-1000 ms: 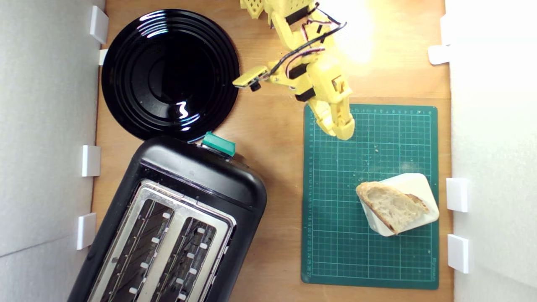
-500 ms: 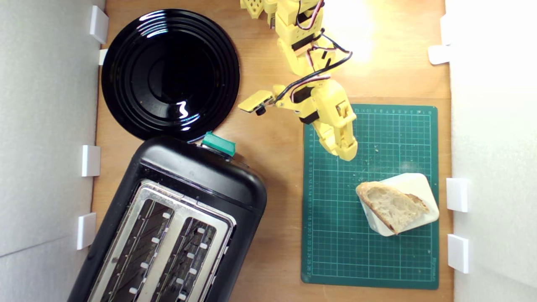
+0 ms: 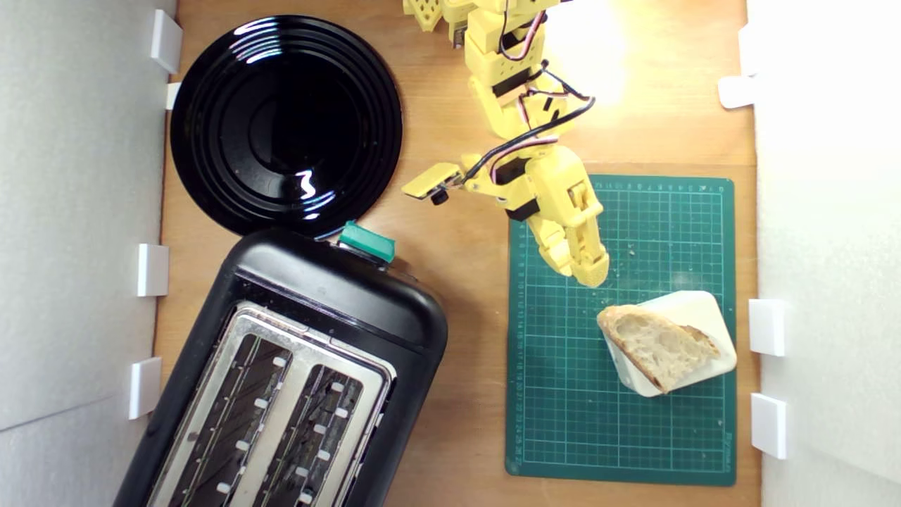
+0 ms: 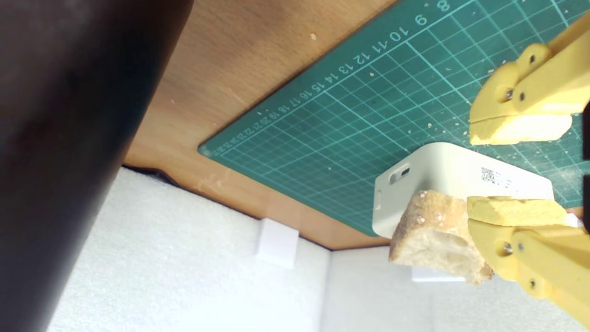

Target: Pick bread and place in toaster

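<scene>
On the wooden desk (image 3: 457, 282), walled by white foam, the yellow hand (image 4: 516, 170) hangs spread above the green gridded cutting mat (image 3: 563, 394), near the tan triangular bread slice (image 3: 654, 345).

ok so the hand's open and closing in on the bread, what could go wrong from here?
1. The bread lies tilted on the white block and overhangs its edge, so a finger touching one side might tip it off onto the green mat.
2. The hand could catch the block together with the slice, or push it.
3. The toaster sits at an angle in the exterior view, so the slice will probably need turning to meet a slot.
</scene>
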You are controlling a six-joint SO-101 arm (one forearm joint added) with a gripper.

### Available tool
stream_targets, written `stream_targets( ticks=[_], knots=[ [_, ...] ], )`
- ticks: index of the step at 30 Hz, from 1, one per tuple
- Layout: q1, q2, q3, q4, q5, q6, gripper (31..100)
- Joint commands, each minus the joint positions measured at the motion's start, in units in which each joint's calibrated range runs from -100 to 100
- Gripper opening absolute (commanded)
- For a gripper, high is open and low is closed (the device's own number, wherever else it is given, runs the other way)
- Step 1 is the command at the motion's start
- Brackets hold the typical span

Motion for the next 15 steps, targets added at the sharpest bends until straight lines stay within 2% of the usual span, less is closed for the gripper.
stream_targets(
  ticks=[1, 5, 11, 15],
  knots=[
    [0.6, -0.1, -2.4, -0.5, -2.2, -0.2, 81.3],
    [0.6, -0.1, -2.3, -0.5, -2.2, -0.2, 86.3],
    [0.5, 0.3, -3.4, -0.5, -2.2, -0.4, 87.6],
    [0.0, 2.9, -7.0, 0.0, -2.2, -2.6, 91.9]
  ],
)
